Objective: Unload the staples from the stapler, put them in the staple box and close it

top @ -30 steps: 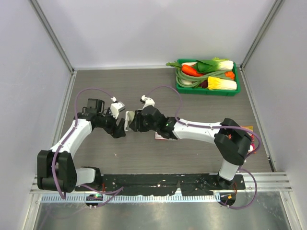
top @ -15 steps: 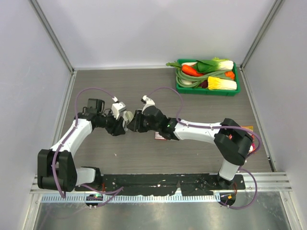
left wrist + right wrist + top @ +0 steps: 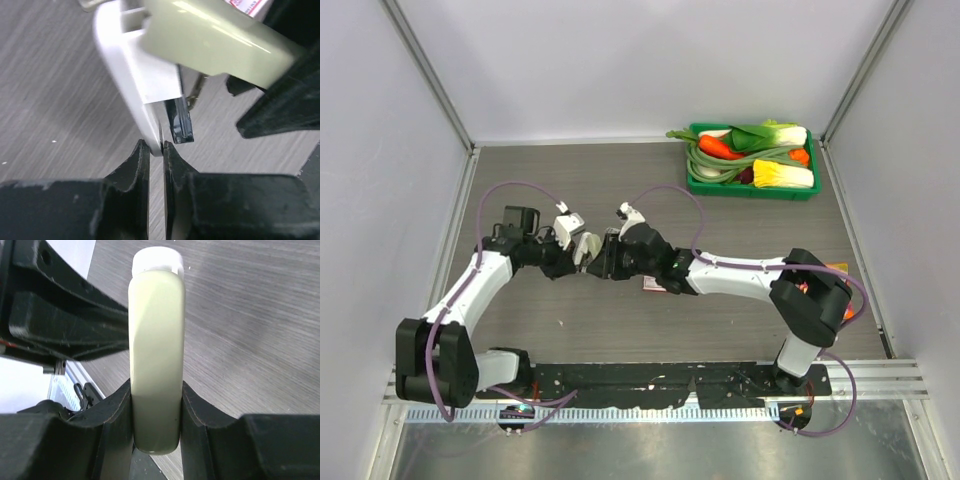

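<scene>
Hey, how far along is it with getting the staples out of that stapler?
Done: the stapler is held above the table in the right claw. In hand: the left claw is shut on its whitish end. Left: no staple strip shows outside yet, so pulling it out remains.

The left arm [image 3: 480,275] and right arm [image 3: 735,275] are built alike: smooth white shells on the long links, bulky black housings at the joints. A thin purple-grey cable [image 3: 510,186] loops loosely along each arm. A small white block [image 3: 566,222] sits at each wrist. The left gripper [image 3: 154,147] and right gripper [image 3: 156,390] are matte black. Their fingers [image 3: 130,175] are thick, with curved inner faces that taper to narrow tips, and pale scuffs and scratches mark the edges.
</scene>
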You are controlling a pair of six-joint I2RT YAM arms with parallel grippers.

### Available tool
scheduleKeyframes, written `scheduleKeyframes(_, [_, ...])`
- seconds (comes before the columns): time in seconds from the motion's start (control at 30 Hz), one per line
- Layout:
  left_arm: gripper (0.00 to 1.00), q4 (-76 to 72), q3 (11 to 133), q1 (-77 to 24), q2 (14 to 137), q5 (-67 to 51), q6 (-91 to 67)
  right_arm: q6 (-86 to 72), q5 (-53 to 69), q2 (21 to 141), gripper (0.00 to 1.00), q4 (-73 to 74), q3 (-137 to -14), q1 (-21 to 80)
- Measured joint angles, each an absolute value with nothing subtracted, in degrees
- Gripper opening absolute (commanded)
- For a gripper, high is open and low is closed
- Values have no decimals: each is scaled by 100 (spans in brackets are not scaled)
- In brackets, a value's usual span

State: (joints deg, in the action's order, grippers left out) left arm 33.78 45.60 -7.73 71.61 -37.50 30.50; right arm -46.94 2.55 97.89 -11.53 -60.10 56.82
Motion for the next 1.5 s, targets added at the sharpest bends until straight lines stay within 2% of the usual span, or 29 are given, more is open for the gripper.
scheduleKeyframes(0.13, [1, 3046, 4473, -836, 6995, -3400, 2985, -4663, 416, 9708, 13, -1153, -5885, 5682])
scheduleKeyframes(0.77, [0, 1450, 3391, -1566, 6768, -1863, 3378, -3277, 676, 9485, 9, -506, -5634, 5662])
scheduleKeyframes(1.07, [0, 801, 3227, -1865, 6757, -1461, 3500, -2434, -163, 9336, 1, -456, -5614, 5955])
scheduleKeyframes(1.5, [0, -148, 2834, -2016, 6742, -843, 3649, -1806, -873, 9334, 1, -762, -5363, 6254])
